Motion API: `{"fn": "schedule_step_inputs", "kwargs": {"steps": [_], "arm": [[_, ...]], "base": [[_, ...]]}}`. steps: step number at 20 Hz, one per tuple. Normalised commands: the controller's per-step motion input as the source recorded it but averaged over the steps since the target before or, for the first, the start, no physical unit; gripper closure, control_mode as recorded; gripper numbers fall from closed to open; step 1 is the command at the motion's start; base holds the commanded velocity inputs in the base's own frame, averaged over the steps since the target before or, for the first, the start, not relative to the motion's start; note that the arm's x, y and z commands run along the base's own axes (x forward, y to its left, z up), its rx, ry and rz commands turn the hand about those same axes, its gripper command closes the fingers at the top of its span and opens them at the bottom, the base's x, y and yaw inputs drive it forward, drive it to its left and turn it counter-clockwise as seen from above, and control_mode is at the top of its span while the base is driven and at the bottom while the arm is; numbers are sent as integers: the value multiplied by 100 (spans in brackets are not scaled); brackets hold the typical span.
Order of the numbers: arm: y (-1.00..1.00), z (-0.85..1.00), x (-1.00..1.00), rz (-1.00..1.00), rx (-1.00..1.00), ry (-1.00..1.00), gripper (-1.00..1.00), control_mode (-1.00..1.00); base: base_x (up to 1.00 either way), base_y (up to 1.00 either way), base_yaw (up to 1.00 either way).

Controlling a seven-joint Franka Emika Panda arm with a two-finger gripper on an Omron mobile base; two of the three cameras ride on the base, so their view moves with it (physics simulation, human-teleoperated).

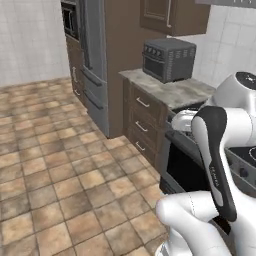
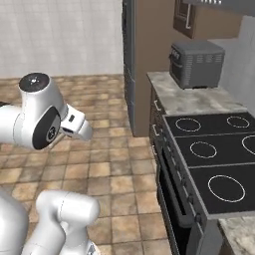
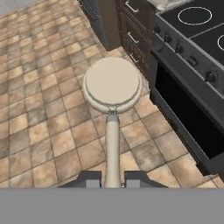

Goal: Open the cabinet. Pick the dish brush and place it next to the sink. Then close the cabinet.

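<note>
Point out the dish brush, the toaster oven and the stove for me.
dish brush (image 3: 112, 82), hand view, round head.
toaster oven (image 1: 169, 60), left base view, front face.
stove (image 2: 214, 149), right base view, black cooktop.

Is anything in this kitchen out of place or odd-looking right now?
Only the dish brush: it hangs in the air above the floor tiles by the stove, its handle clamped in the shut gripper. Nothing looks spilled, tipped or broken; the toaster oven sits squarely on its counter.
</note>
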Motion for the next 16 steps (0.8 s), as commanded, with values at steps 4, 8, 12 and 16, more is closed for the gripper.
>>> {"fn": "schedule_step_inputs", "kwargs": {"steps": [4, 8, 12, 16], "arm": [[0, 0, 0, 0, 0, 0, 100, 100], [0, 0, 0, 0, 0, 0, 100, 100], [0, 0, 0, 0, 0, 0, 100, 100], [0, 0, 0, 0, 0, 0, 100, 100]], "base": [[42, 71, 47], [73, 68, 44], [95, 67, 41], [91, 67, 41]]}}
